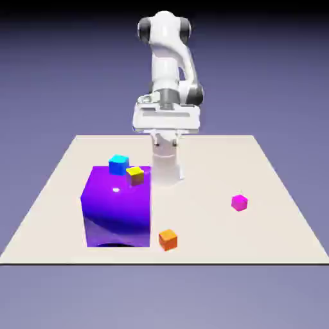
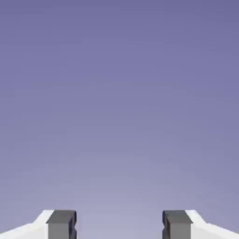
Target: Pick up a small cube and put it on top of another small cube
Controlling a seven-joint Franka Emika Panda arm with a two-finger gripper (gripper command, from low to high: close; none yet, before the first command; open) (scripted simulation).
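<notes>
The claw hangs released, jaws wide with nothing between, raised near the arm's base. The pink cube lies on the counter, well apart from the claw, toward the exterior view's right. The yellow cube sits atop the purple block, touching the cyan cube.

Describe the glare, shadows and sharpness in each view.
Exterior view: a white highlight glares on the glossy purple cube; no clear shadows show beneath the cubes; everything is sharp. Hand view: only flat blue-violet backdrop, paler lower down, with the open tool crisp at the bottom.
</notes>
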